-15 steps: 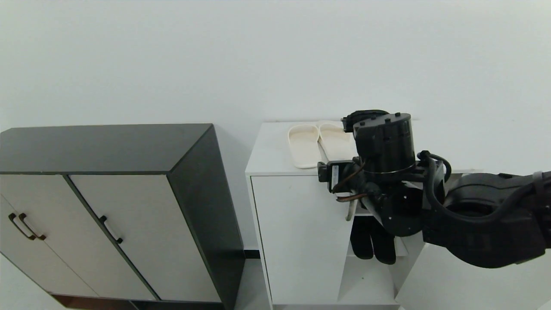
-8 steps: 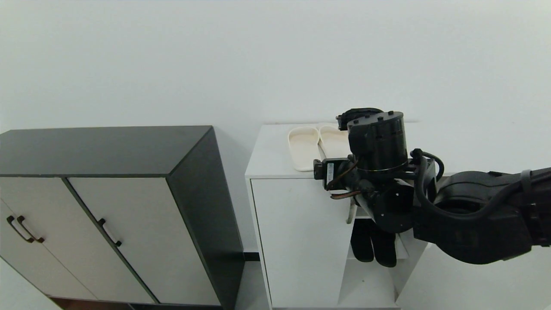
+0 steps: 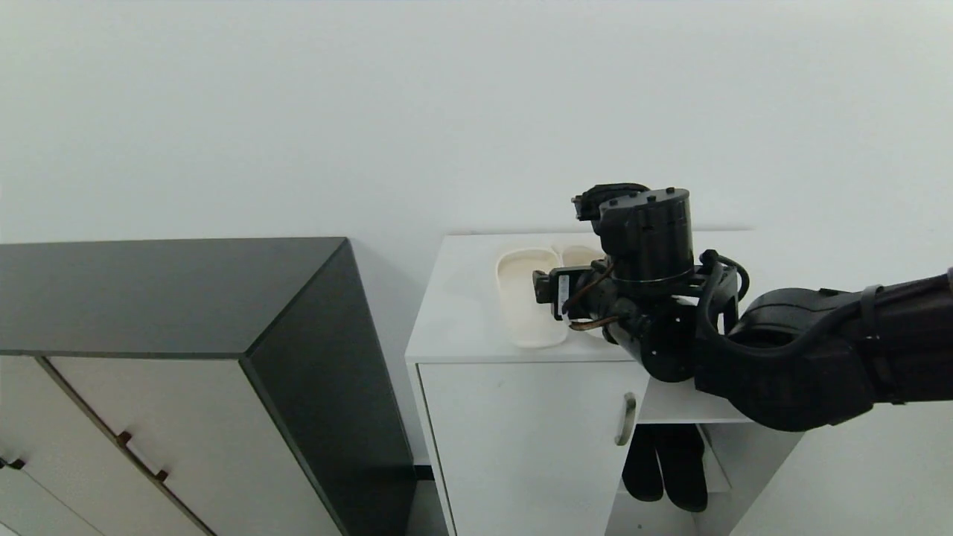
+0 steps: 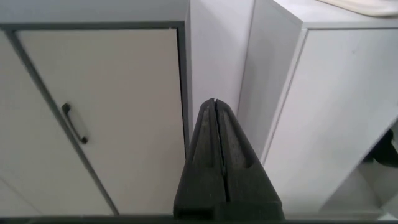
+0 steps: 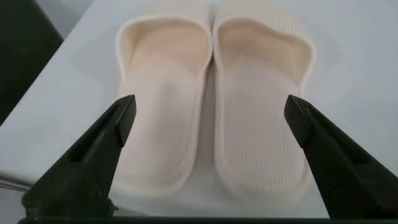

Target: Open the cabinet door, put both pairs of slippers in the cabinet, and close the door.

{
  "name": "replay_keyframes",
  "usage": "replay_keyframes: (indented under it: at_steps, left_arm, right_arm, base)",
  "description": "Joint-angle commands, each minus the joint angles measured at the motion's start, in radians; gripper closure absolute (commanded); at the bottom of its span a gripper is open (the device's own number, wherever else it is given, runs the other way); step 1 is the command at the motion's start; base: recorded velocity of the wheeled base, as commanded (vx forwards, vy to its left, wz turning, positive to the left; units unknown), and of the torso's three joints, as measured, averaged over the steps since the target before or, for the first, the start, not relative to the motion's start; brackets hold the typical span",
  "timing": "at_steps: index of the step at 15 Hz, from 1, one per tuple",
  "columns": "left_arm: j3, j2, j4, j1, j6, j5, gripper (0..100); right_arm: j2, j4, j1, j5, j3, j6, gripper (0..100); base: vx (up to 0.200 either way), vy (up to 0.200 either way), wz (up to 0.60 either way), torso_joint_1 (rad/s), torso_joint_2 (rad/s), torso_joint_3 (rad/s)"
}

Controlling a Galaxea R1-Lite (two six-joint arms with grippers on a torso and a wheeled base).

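Note:
A pair of cream slippers (image 3: pixel 525 298) lies side by side on top of the white cabinet (image 3: pixel 476 327). My right arm (image 3: pixel 644 246) hangs over them. In the right wrist view my right gripper (image 5: pixel 210 106) is open, its fingers (image 5: pixel 93 168) spread a little narrower than both cream slippers (image 5: pixel 161 106) and apart from them. A pair of black slippers (image 3: pixel 663 465) stands on the shelf inside the cabinet's open right side. The left door (image 3: pixel 521 447) with its handle (image 3: pixel 628 419) is closed. My left gripper (image 4: pixel 215 106) is shut on nothing, low down, facing the gap between the two cabinets.
A dark cabinet (image 3: pixel 164 298) with pale doors (image 4: pixel 106 112) and dark handles (image 4: pixel 74 123) stands left of the white cabinet, with a narrow gap between them. A white wall runs behind both. The white cabinet's opened door panel (image 3: pixel 752 476) juts out at the lower right.
The head camera has shifted, so both cabinets sit lower in the picture. My right arm moved level to over the cream slippers.

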Motion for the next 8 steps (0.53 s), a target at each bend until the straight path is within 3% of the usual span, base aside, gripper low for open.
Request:
replay_keyframes:
  at_steps: [1,8]
  left_arm:
    - [0.0,0.001,0.0,0.0,-0.001,0.001,100]
    - [0.0,0.001,0.0,-0.001,-0.001,0.001,100]
  right_arm:
    - [0.051,-0.002,-0.029,0.008,-0.042,-0.015,0]
    - [0.153,0.004,-0.075,0.051,-0.159,-0.045,0]
  base:
    - [0.0,0.0,0.0,0.0,0.0,0.0]
    - [0.0,0.0,0.0,0.0,0.0,0.0]
